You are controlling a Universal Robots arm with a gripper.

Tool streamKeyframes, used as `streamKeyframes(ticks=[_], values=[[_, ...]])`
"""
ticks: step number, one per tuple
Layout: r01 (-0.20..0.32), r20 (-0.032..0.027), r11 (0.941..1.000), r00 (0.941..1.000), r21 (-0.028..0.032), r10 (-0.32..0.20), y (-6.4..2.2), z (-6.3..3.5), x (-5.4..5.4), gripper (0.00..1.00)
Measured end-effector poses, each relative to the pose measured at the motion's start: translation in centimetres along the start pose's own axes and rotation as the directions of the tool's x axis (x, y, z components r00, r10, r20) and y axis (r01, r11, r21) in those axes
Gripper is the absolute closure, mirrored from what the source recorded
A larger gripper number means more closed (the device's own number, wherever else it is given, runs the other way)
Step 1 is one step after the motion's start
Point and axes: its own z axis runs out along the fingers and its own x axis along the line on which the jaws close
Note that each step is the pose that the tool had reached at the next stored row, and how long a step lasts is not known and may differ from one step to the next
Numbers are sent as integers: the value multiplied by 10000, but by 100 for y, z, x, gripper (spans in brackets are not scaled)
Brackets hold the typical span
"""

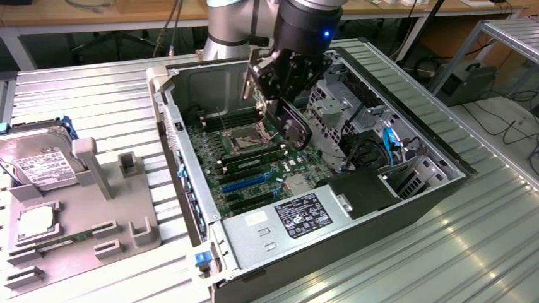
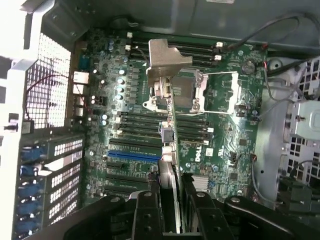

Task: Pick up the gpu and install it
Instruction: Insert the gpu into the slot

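Above the motherboard (image 1: 214, 142) the pincer (image 1: 283, 101) and gpu (image 1: 295, 130) have open room; the drive cage (image 1: 332, 101) stands close beside.

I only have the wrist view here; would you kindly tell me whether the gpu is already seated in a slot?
Observer: No; the exterior view shows the gpu held by the pincer, seemingly above the motherboard.
Operator: Is it level?
Observer: No, it slants down toward the exterior view's right.
Operator: What lies outside the case?
Observer: A hard drive on a grey fixture, at the exterior view's left.
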Motion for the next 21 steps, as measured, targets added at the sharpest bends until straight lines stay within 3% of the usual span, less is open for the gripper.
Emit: streamKeyframes(ticks=[5,12,16,18,20,21], values=[[957,-39,9954,9954,27,-956,0,0,0,71],[2414,-100,9704,9704,60,-2414,0,0,0,71],[3256,-123,9455,9455,83,-3255,0,0,0,71],[3732,-136,9277,9277,95,-3731,0,0,0,71],[4281,-152,9037,9037,110,-4279,0,0,0,71],[4460,-158,8949,8950,114,-4458,0,0,0,71]])
